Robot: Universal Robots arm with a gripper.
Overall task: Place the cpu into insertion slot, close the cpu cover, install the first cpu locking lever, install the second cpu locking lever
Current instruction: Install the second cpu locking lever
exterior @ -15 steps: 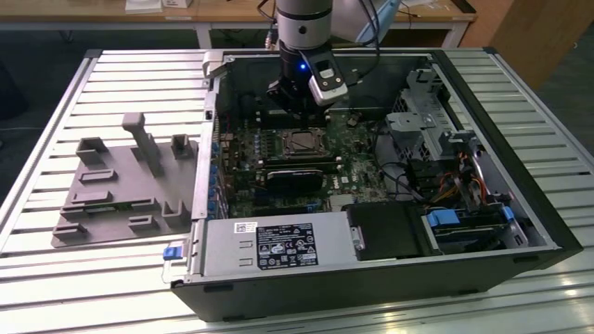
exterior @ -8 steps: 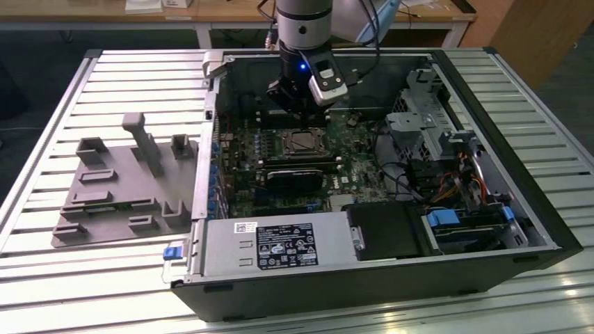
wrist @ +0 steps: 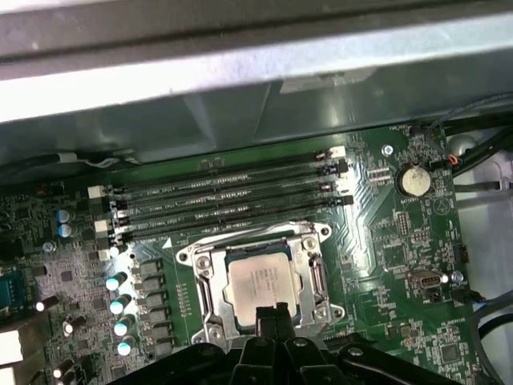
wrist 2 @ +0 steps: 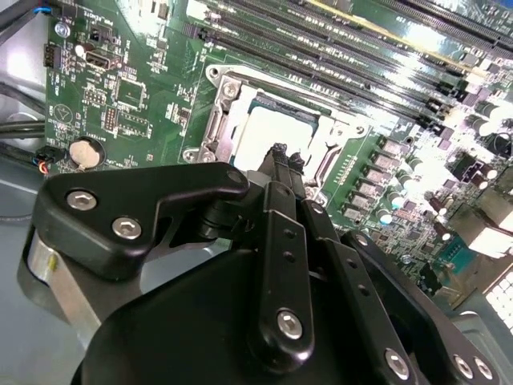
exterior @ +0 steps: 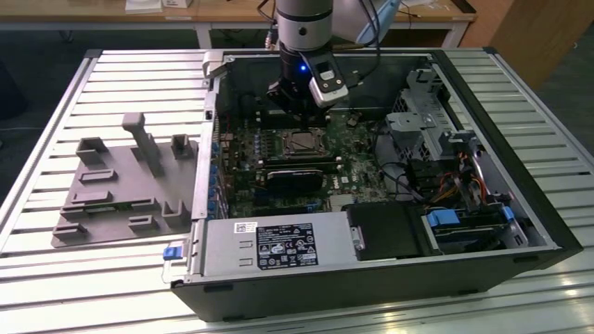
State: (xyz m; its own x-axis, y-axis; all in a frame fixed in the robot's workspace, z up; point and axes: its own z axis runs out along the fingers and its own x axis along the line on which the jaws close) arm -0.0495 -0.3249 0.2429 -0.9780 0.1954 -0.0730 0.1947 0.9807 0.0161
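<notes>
Now your gripper (wrist: 272, 314) is closed on nothing, tips at the cpu cover's (wrist: 317, 277) edge. The cpu (exterior: 302, 142) lies in the insertion slot (exterior: 285, 144), mid-frame in the exterior view; a skewed push could scrape it.

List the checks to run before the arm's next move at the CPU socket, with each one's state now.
1. cpu cover down flat on the socket: ok.
2. cpu lying flat and square in the cover's window: ok.
3. Cover latched: cannot tell.
4. gripper poised at the cpu's edge: ok; whether it touches: cannot tell.
5. Jaws shut, holding nothing: ok.
6. memory slots apart from the gripper: ok.
</notes>
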